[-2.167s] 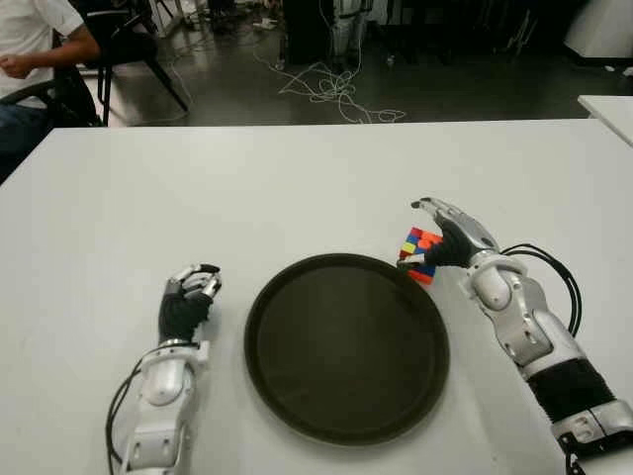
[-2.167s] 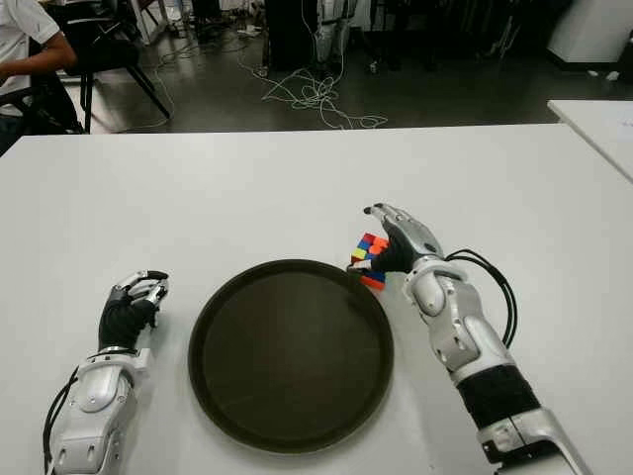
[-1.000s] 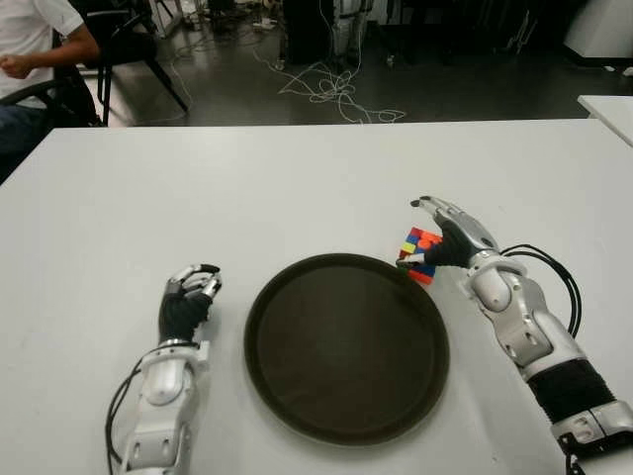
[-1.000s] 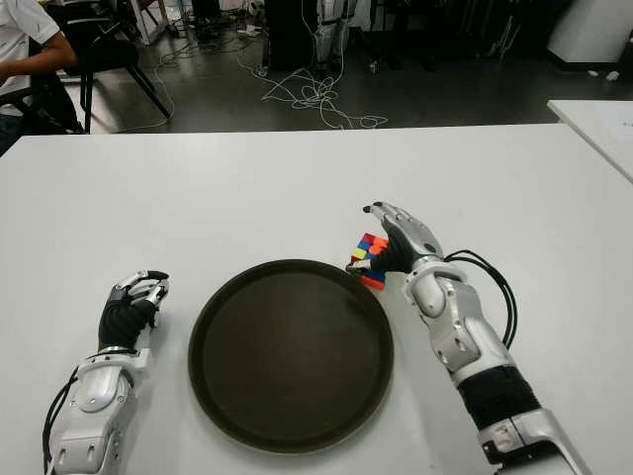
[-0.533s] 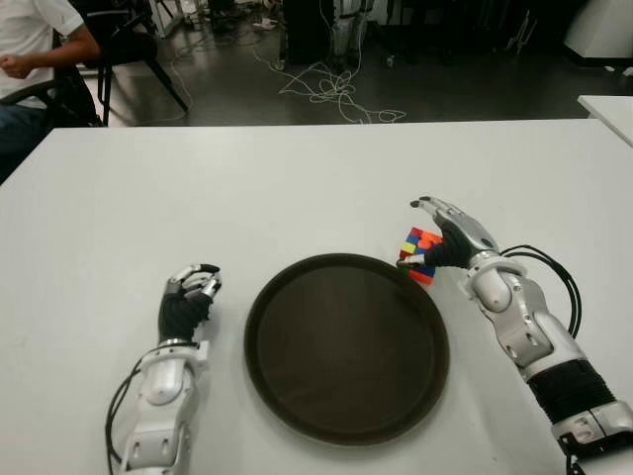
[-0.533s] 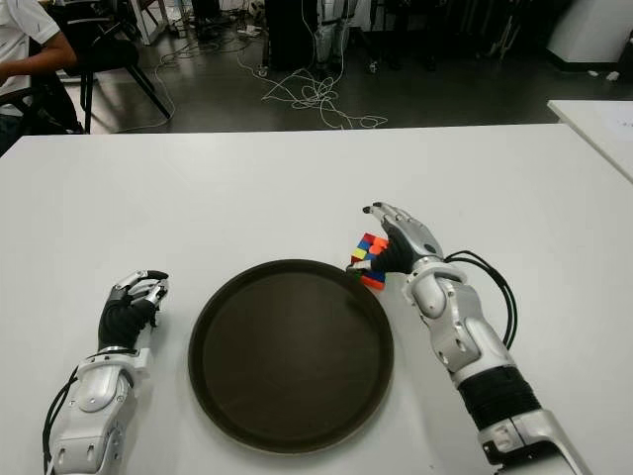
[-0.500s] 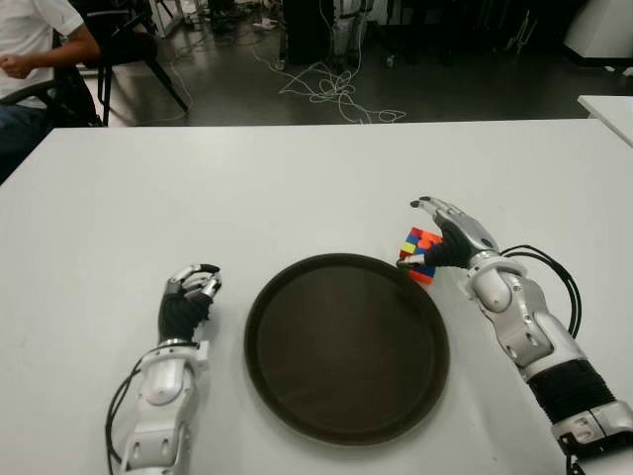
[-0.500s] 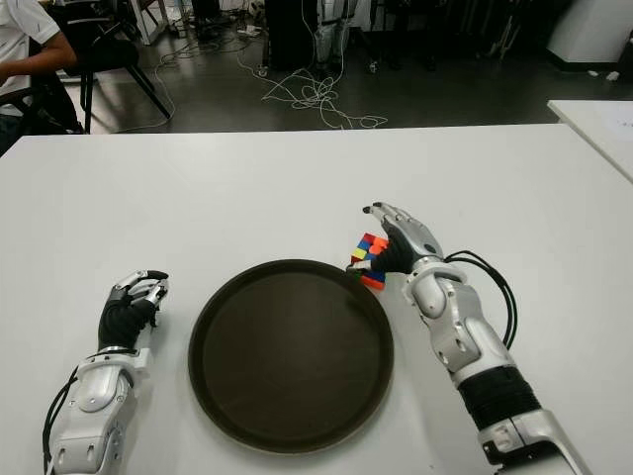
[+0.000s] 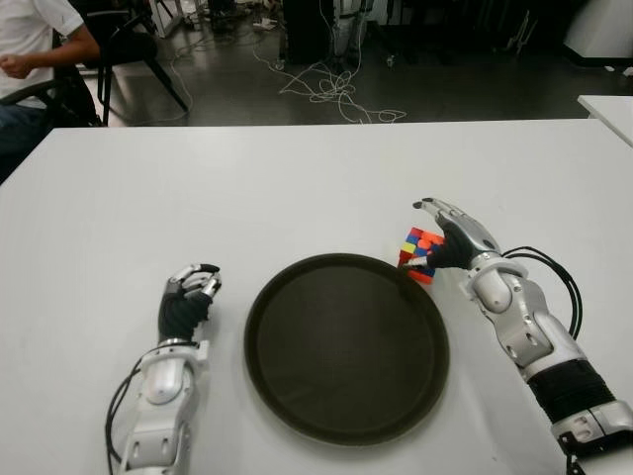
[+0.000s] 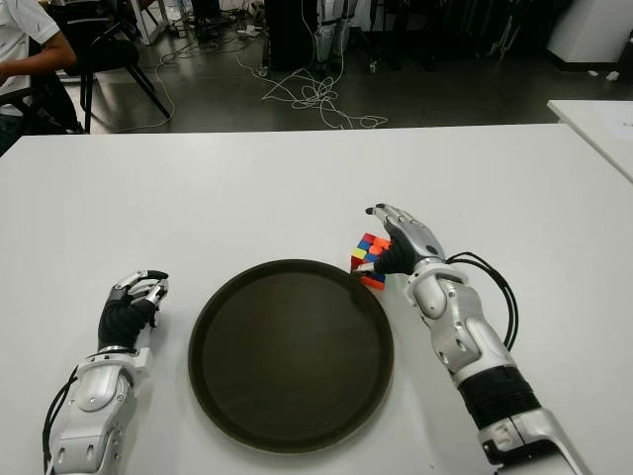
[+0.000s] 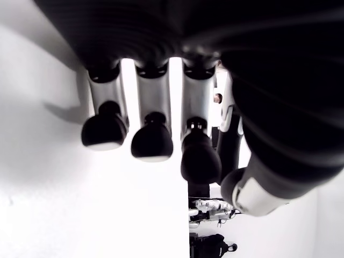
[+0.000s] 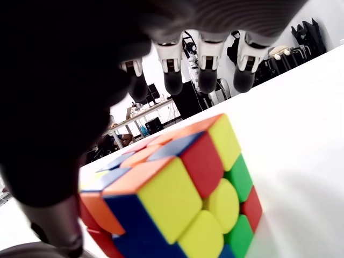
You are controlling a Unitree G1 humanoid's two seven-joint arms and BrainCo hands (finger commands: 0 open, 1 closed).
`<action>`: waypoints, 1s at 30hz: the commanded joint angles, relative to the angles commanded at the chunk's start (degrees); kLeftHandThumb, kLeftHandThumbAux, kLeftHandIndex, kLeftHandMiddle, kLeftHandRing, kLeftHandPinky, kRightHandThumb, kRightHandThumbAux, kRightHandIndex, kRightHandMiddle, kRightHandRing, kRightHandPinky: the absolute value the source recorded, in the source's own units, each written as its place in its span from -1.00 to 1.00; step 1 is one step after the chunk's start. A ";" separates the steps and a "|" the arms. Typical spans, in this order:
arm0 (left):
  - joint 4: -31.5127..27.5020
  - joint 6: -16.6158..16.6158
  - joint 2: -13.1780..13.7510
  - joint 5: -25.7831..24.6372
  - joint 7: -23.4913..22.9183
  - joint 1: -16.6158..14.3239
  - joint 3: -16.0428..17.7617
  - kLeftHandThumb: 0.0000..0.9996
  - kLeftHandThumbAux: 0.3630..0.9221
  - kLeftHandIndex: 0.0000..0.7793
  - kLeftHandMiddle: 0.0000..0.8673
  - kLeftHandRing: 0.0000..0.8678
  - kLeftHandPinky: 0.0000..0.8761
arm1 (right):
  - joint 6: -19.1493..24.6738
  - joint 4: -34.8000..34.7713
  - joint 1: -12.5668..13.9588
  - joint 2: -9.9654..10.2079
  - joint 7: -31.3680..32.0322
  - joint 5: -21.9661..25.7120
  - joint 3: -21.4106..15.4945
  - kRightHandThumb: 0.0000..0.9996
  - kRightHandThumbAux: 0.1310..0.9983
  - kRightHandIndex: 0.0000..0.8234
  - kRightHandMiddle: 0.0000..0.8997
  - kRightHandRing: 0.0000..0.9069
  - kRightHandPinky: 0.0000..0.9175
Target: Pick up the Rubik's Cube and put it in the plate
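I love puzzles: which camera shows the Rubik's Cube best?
The right wrist view: the Rubik's Cube fills it, stickers clear. Both eye views show it small beside the plate, partly hidden by the right robot hand. The left wrist view misses it.

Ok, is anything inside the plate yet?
No, the plate holds nothing; its whole floor shows. The cube sits just outside its far right rim, at the right robot hand. What lies under the plate is hidden.

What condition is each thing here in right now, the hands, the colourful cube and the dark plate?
Rubik's Cube: on the table just outside the plate's rim, scrambled.
Plate: flat on the table, holding nothing.
Right hand: arched over the cube, fingers open above it, no grip visible.
Left hand: left of the plate, fingers curled, holding nothing.
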 joint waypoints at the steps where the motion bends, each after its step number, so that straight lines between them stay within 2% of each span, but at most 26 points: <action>1: 0.07 -0.13 0.00 0.02 0.01 -0.01 0.00 0.43 0.22 0.14 0.88 0.90 0.87 | -0.09 0.41 -0.18 0.03 -0.12 0.00 0.03 -1.00 0.39 -1.00 -1.00 -1.00 -1.00; 12: 0.10 -0.91 0.10 0.68 0.32 0.13 -0.28 0.42 0.22 0.14 0.88 0.89 0.87 | -0.88 2.45 -0.81 0.08 -1.07 0.00 0.13 -1.00 0.38 -1.00 -1.00 -1.00 -1.00; 30: -0.52 0.67 -0.41 0.91 1.63 0.02 -0.10 0.43 0.22 0.14 0.86 0.89 0.87 | -2.03 4.20 -1.52 -0.08 -2.01 -0.13 0.33 -1.00 0.41 -1.00 -1.00 -1.00 -1.00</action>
